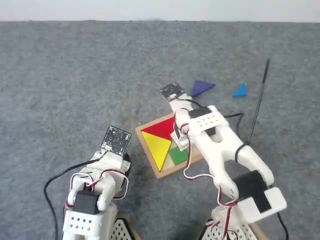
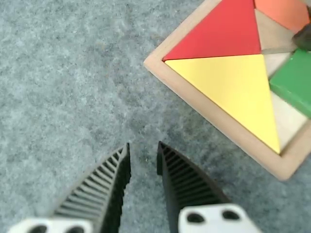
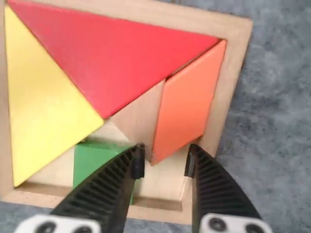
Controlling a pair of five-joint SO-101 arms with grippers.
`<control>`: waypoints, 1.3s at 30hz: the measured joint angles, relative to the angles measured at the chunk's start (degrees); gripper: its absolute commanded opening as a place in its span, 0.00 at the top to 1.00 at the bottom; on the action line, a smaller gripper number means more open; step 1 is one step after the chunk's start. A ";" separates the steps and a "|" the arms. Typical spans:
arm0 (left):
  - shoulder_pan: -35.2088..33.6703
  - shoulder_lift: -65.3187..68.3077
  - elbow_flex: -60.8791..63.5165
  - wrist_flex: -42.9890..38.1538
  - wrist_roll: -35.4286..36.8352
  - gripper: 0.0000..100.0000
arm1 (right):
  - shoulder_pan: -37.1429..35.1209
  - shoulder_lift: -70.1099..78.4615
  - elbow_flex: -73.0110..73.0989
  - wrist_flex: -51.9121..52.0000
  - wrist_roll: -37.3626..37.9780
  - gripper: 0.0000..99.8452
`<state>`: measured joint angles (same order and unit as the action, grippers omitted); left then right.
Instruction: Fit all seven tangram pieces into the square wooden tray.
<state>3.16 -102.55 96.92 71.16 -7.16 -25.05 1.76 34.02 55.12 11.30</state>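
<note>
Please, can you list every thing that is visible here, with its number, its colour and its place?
wooden tray: 1, light wood, on the carpet
red triangle: 1, red, in the tray
yellow triangle: 1, yellow, in the tray
green square: 1, green, in the tray
orange piece: 1, orange, in the tray
purple triangle: 1, purple, on carpet beyond the tray
blue triangle: 1, blue, on carpet beyond the tray
cable: 1, black, near the blue triangle
carpet: 1, grey, under everything
left arm: 1, white, jaws open over carpet beside the tray
right arm: 1, white, jaws open over the orange piece
</note>
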 measured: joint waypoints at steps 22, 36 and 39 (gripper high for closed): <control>0.00 0.00 0.00 0.00 0.00 0.91 | -11.25 -21.10 13.54 1.14 -0.44 0.67; 0.00 0.00 0.00 0.00 0.00 0.91 | -11.69 -6.51 11.25 -2.99 0.88 0.74; 0.00 0.00 0.00 0.00 0.00 0.91 | -11.69 -5.80 10.81 -2.90 0.79 0.85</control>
<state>3.16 -102.55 96.92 71.16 -7.16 -36.75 -4.04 44.84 52.22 12.09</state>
